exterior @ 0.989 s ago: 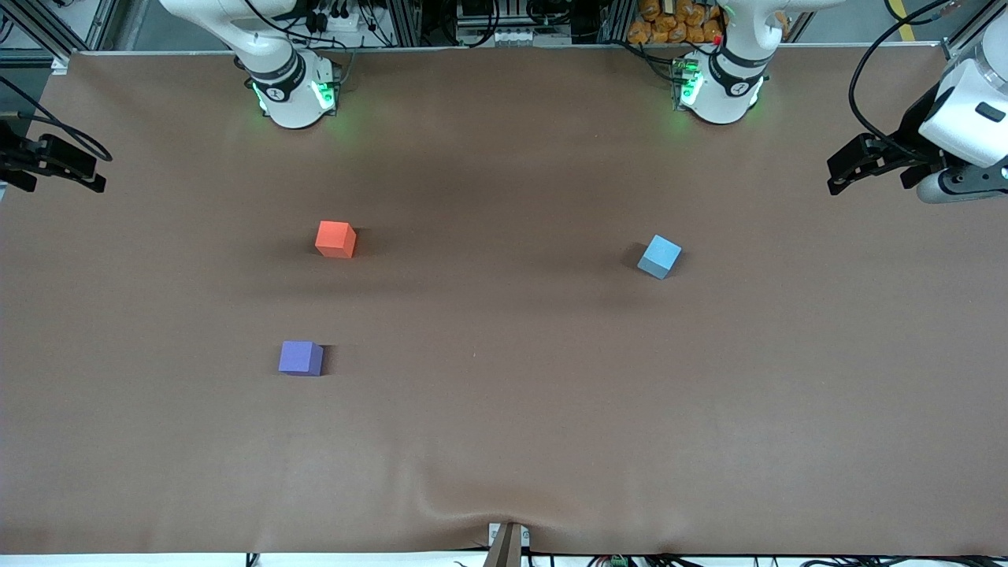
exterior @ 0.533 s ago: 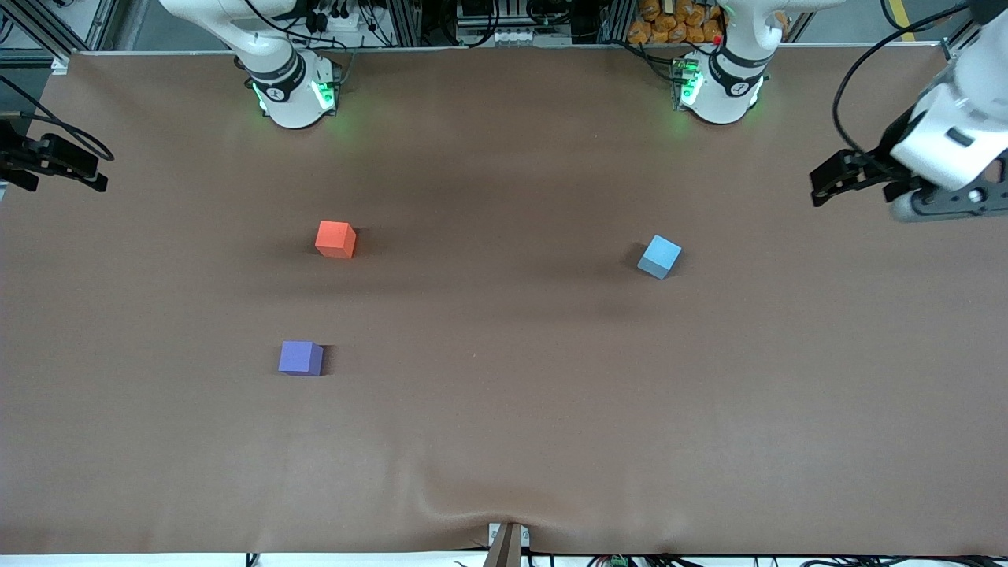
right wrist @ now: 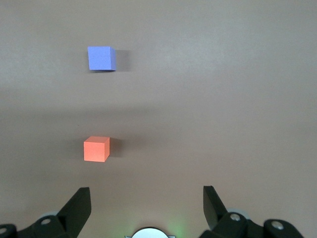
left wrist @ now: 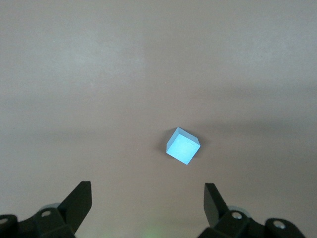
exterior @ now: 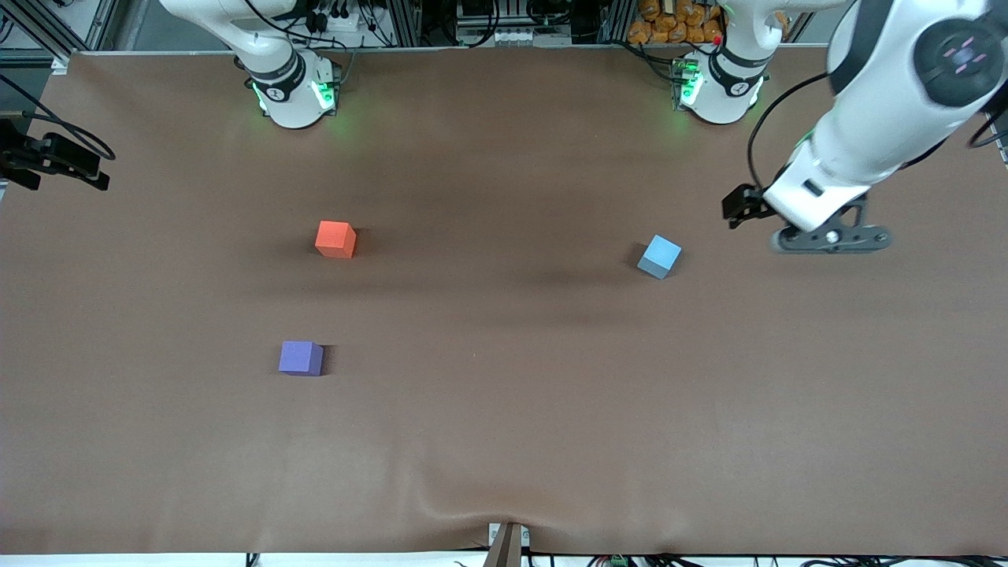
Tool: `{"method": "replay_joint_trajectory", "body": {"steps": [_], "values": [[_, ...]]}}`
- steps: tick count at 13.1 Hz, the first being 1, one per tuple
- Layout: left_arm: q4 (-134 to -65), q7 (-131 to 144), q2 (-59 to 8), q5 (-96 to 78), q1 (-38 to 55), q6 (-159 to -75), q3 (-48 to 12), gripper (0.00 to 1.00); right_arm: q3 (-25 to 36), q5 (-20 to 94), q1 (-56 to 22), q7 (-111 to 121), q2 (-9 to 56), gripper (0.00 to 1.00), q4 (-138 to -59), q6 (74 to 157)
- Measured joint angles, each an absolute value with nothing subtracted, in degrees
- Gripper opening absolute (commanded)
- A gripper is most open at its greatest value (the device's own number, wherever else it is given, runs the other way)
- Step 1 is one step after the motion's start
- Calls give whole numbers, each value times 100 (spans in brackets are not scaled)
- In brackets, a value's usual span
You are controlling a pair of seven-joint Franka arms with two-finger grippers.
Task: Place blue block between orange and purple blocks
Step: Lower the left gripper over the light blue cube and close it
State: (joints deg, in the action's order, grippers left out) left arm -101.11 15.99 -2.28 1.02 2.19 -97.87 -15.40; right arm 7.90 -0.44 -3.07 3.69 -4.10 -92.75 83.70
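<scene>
The light blue block (exterior: 659, 257) (left wrist: 183, 146) sits alone on the brown table toward the left arm's end. The orange block (exterior: 335, 239) (right wrist: 96, 148) and the purple block (exterior: 301, 358) (right wrist: 101, 58) lie toward the right arm's end, the purple one nearer the front camera, with a bare gap between them. My left gripper (exterior: 731, 211) (left wrist: 147, 191) hangs open and empty over the table beside the blue block, apart from it. My right gripper (exterior: 104, 172) (right wrist: 147, 193) waits open and empty over the table's edge at the right arm's end.
The brown cloth (exterior: 504, 425) covers the whole table and has a wrinkle (exterior: 465, 504) at the near edge by a small bracket (exterior: 508, 543). The two arm bases (exterior: 291, 90) (exterior: 720, 87) stand along the back edge.
My left arm has swung in from the table's end toward the blue block, still open. The right arm and all three blocks have stayed put.
</scene>
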Motion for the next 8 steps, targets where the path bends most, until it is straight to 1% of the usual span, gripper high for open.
{"method": "replay_joint_trajectory", "body": {"steps": [3, 8], "values": [[-10557, 1572, -246, 102, 214, -10188, -1593, 100, 790, -44, -308, 369, -408, 100, -9276, 8358], [-11829, 1516, -256, 102, 219, -11193, -2012, 100, 789, -44, -310, 369, -405, 100, -9277, 8347]]}}
